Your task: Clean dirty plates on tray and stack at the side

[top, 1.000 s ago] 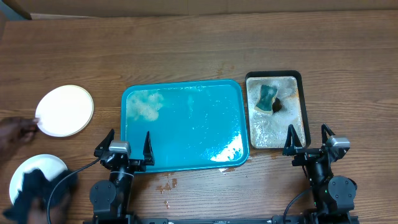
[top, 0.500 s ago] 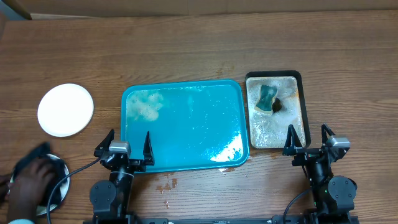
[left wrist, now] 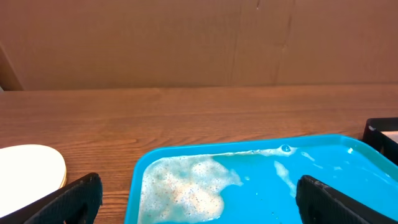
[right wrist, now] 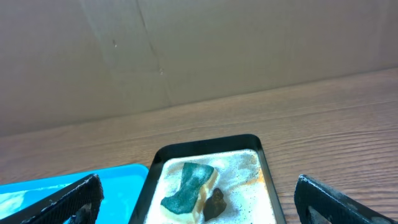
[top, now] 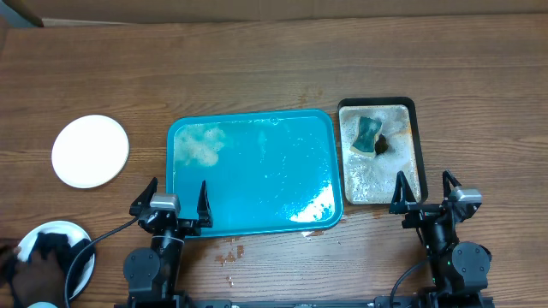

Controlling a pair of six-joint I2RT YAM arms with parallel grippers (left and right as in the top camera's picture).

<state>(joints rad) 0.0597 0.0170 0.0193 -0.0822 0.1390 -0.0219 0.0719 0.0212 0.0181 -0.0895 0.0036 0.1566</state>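
The teal tray (top: pixel 265 162) lies mid-table with no plates on it, only water and a foam patch at its far left corner (left wrist: pixel 186 186). One white plate (top: pixel 90 151) sits on the wood to the tray's left, and its edge shows in the left wrist view (left wrist: pixel 31 165). A second white plate (top: pixel 81 248) lies at the near left, mostly covered by a person's hand. My left gripper (top: pixel 175 198) (left wrist: pixel 199 208) is open at the tray's near left corner. My right gripper (top: pixel 424 192) (right wrist: pixel 202 208) is open just in front of the black tray. Neither holds anything.
A black tray (top: pixel 411 107) of foamy water right of the teal tray holds a green sponge (top: pixel 368 135) (right wrist: pixel 189 183) and a dark brown lump (top: pixel 383 144). A person's hand with a dark cloth (top: pixel 38 269) is on the near-left plate. Brown drips (top: pixel 229 254) mark the table.
The person's hand left the far-left white plate and now rests, with the dark cloth, on the near-left plate. Neither arm has moved.
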